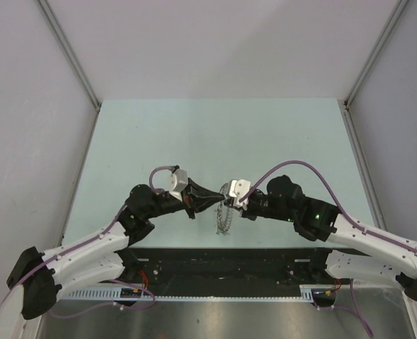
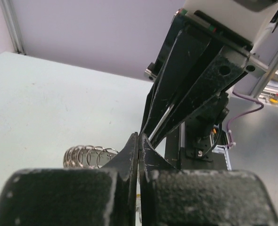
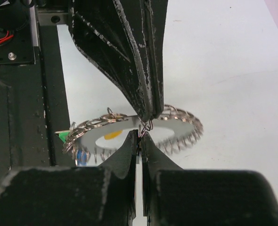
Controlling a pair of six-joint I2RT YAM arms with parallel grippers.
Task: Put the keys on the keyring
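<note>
The keyring (image 3: 176, 123) is a coiled wire spring bent into a loop. It hangs between both grippers above the table, and in the top view it dangles as a chain (image 1: 225, 216). A yellow key (image 3: 111, 135), a green key (image 3: 61, 136) and a blue key (image 3: 81, 156) hang at it. My left gripper (image 3: 151, 115) is shut on the coiled wire of the loop. My right gripper (image 3: 140, 134) is shut on the coiled wire, tip to tip with the left. No white key shows. The left wrist view shows my left gripper (image 2: 139, 140) shut, the right fingers (image 2: 186, 80) above and ring coils (image 2: 89, 155).
The pale green table (image 1: 194, 134) lies under the grippers, with grey walls on three sides. The black base rail (image 3: 21, 117) of the arms runs along the near edge, in front of the hanging keyring.
</note>
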